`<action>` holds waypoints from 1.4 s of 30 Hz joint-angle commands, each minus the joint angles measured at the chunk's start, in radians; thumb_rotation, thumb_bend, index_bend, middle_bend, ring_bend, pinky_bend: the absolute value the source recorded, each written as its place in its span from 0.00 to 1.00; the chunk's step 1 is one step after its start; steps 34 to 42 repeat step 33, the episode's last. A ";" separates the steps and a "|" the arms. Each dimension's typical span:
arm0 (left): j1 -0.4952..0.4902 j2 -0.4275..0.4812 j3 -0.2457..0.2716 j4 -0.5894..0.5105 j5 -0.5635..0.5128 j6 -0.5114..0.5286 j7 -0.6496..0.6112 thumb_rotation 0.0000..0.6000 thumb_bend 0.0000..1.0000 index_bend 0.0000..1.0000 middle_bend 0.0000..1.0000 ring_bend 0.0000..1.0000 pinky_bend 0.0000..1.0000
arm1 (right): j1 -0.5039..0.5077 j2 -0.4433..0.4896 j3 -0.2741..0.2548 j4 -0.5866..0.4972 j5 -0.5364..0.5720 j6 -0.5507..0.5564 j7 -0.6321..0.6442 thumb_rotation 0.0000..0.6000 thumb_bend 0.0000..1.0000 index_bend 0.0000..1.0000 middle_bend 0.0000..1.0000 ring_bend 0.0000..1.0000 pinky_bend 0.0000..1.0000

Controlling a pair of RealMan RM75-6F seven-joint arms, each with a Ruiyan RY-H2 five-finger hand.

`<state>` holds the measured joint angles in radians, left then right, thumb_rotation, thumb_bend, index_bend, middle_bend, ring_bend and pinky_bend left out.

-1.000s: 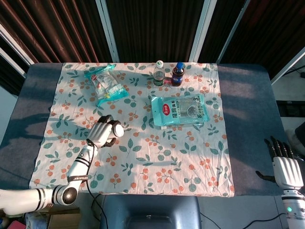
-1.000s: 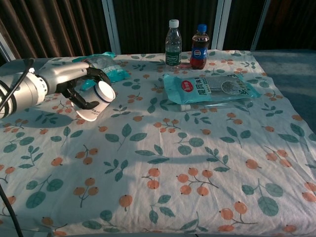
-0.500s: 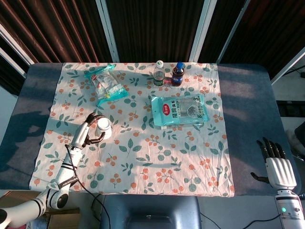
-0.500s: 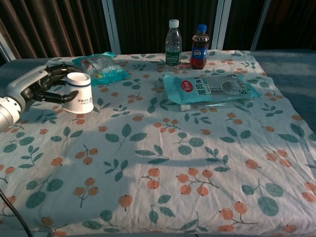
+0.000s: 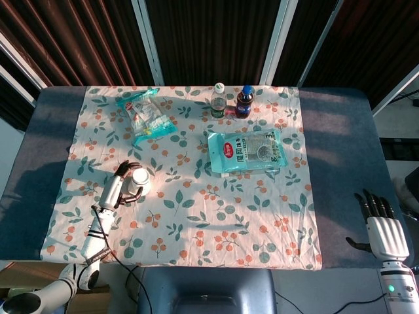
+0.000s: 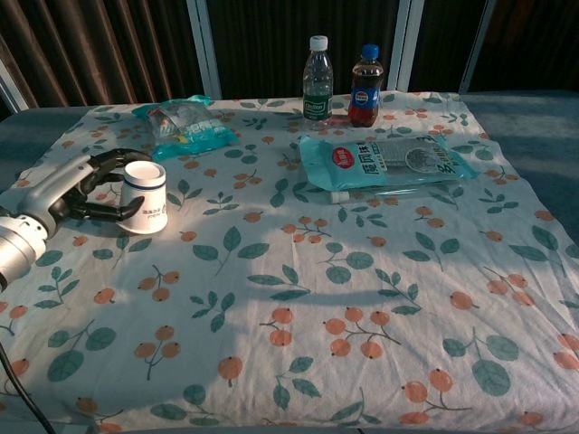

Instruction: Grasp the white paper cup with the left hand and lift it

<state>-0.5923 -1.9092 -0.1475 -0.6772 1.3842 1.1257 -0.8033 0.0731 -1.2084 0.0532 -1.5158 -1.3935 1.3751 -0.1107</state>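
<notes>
The white paper cup [image 5: 139, 178] [image 6: 145, 197], with a dark band under its rim, stands upright on the floral tablecloth [image 5: 196, 196] at the left side. My left hand [image 5: 116, 188] [image 6: 74, 187] reaches in from the left and curls its fingers [image 6: 116, 157] around the cup's far and near sides, gripping it. The cup's base looks to be resting on the cloth. My right hand [image 5: 385, 229] hovers over the table's right front corner with its fingers straight and apart, holding nothing; only the head view shows it.
A clear water bottle [image 6: 317, 81] and a dark soda bottle [image 6: 365, 85] stand at the back middle. A large teal snack bag [image 6: 384, 163] lies right of centre. A smaller teal bag [image 6: 185, 127] lies just behind the cup.
The left hand carried the tilted cup leftward and down, turning it upright; the cup now stands on the cloth. The arm drew back toward the table's left edge. The right hand barely moved.
</notes>
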 commanded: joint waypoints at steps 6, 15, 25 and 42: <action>0.011 0.056 0.008 -0.063 0.029 0.026 0.001 1.00 0.40 0.00 0.00 0.00 0.04 | 0.002 0.003 0.005 0.003 -0.001 0.003 0.010 1.00 0.15 0.00 0.00 0.00 0.00; 0.101 0.671 0.116 -0.744 0.096 0.090 0.646 1.00 0.38 0.06 0.00 0.00 0.00 | -0.006 0.010 0.010 0.018 0.000 0.024 0.018 1.00 0.16 0.00 0.00 0.00 0.00; 0.270 0.854 0.182 -0.984 -0.066 0.231 1.214 1.00 0.34 0.00 0.00 0.00 0.00 | -0.019 -0.040 0.015 0.074 -0.014 0.071 0.006 1.00 0.16 0.00 0.00 0.00 0.00; 0.347 0.780 0.191 -0.897 -0.023 0.290 1.078 1.00 0.34 0.00 0.00 0.00 0.00 | -0.022 -0.046 0.012 0.063 -0.041 0.093 0.009 1.00 0.15 0.00 0.00 0.00 0.00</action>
